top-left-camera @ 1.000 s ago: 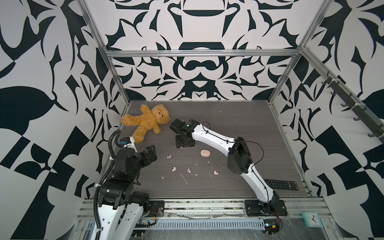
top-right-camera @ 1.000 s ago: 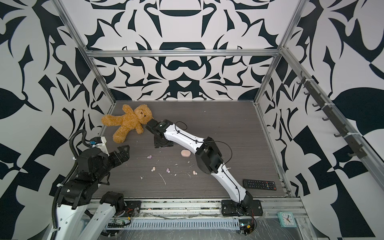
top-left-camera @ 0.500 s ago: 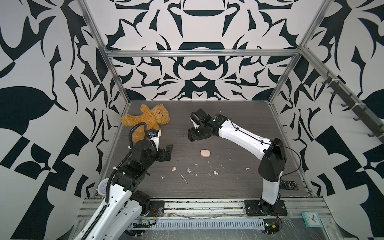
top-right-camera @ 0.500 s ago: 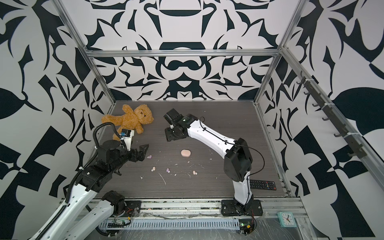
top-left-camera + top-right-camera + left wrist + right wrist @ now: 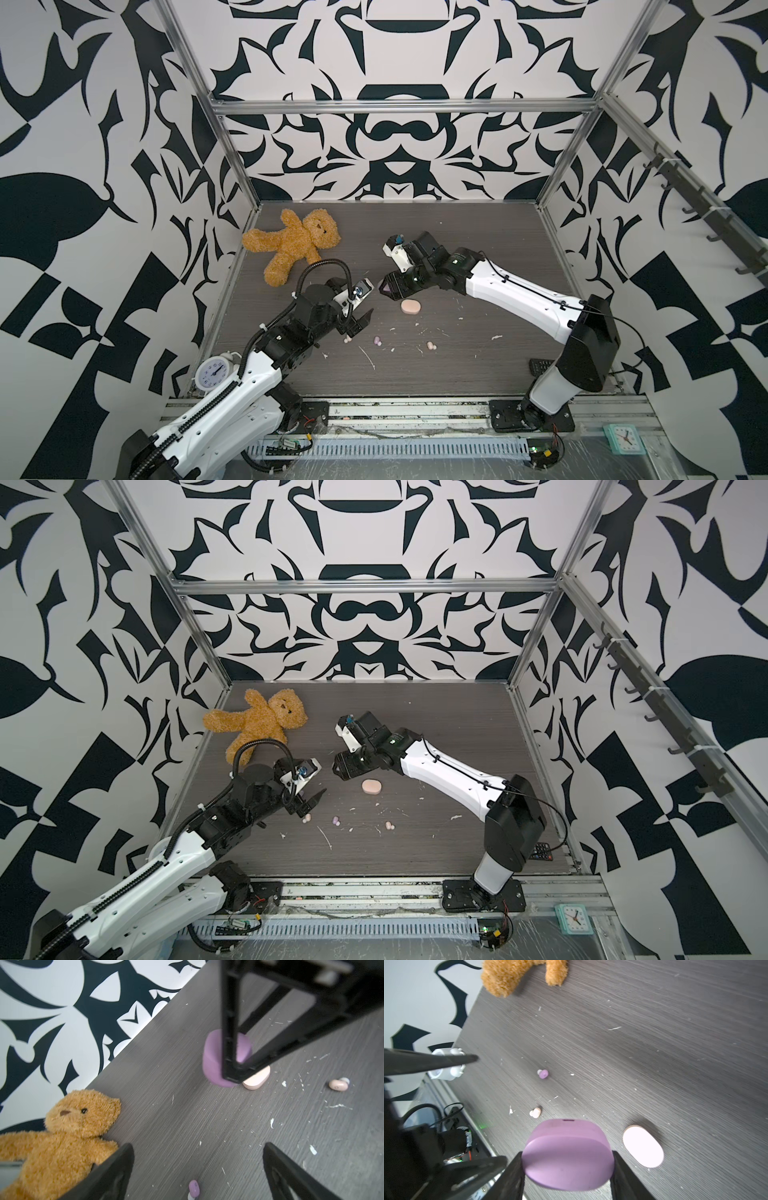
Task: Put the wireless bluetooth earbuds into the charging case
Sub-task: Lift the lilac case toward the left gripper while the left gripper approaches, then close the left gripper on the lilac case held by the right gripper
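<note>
My right gripper (image 5: 566,1157) is shut on a lilac oval charging case (image 5: 566,1153), closed, gripped across its sides and held above the table (image 5: 388,287). A peach charging case (image 5: 410,307) lies closed on the table just beside it (image 5: 642,1146). My left gripper (image 5: 360,323) is open, high over the table. A lilac earbud (image 5: 194,1187) lies on the table below it. In both top views a pale earbud (image 5: 347,340) lies by that gripper, then a lilac earbud (image 5: 377,340) and a peach earbud (image 5: 430,345) further right.
A brown teddy bear (image 5: 295,245) lies at the back left. A white alarm clock (image 5: 214,372) stands at the front left edge and a black remote (image 5: 540,365) near the right arm's base. White scraps litter the table around the earbuds.
My right gripper rose, staying just left of the peach case. My left arm reached forward from the front left corner to over the earbuds, jaws still open.
</note>
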Available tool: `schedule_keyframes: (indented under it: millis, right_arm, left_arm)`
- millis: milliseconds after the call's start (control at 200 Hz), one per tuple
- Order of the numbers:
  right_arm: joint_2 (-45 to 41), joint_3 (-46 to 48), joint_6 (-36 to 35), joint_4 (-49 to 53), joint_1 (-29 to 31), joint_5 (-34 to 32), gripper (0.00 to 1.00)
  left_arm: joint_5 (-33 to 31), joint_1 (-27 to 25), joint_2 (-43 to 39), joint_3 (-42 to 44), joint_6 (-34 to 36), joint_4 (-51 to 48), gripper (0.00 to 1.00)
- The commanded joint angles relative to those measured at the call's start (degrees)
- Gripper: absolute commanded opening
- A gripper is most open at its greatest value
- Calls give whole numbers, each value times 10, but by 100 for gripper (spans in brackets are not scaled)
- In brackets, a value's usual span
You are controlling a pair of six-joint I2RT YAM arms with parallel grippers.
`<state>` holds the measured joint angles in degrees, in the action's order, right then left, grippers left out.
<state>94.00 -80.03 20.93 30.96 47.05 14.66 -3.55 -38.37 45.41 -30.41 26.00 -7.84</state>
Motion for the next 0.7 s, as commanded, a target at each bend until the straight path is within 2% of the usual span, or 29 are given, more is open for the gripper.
schedule_keyframes:
  millis: [0, 205, 405, 695]
  right_arm:
    - [-33, 34, -11, -61, -2, 56, 0]
    - [-79, 108, -8, -138, -2, 112, 0]
    - [-84, 145, -8, -174, -2, 157, 0]
    - [-83, 171, 0, -225, -3, 199, 0]
  left_arm:
    - [15, -12, -7, 22, 64, 58, 99]
    - [16, -50, -21, 67, 97, 99, 99]
    - [2, -86, -17, 83, 115, 116, 99]
    - [18, -103, -43, 85, 75, 109, 100]
